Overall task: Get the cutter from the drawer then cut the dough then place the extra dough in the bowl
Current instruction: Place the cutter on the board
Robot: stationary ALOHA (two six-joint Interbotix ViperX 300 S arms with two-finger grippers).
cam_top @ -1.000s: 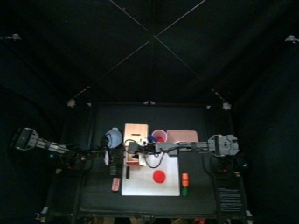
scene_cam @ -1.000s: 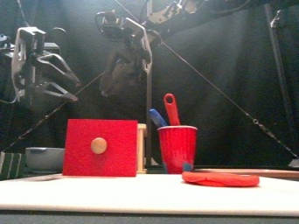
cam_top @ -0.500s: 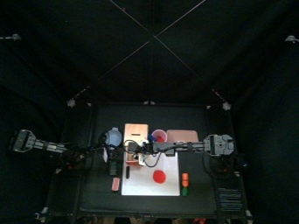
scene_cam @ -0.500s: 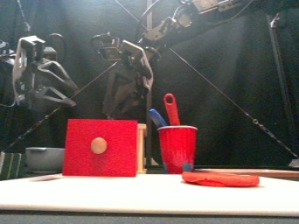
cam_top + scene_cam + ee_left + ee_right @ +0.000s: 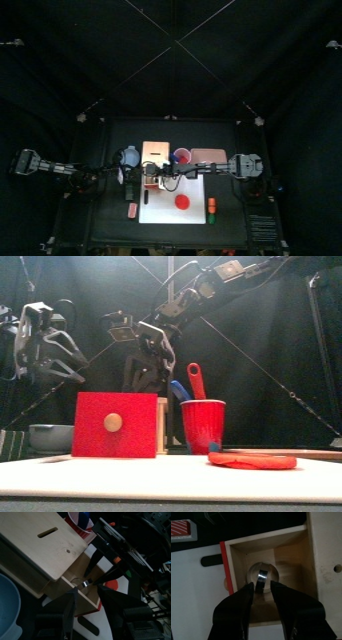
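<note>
While my right gripper [image 5: 262, 588] reaches the cutter [image 5: 261, 574] in the open drawer [image 5: 290, 559] (gripping or not, I cannot tell), my left gripper [image 5: 51, 356] hangs open beside the box [image 5: 40, 547]; a shallow pinch could drop it mid-lift.

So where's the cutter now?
Right wrist view: the cutter lies in the box's open drawer, at the right gripper's fingers, left of the cup.

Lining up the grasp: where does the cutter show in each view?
Right wrist view: the cutter is mid-picture, in the open drawer.
Left wrist view: the cutter glints inside the drawer.
Top view: too small to make out.
Front view: hidden behind the red drawer front.
Shared landmark: the wooden box, seen in all four views.
</note>
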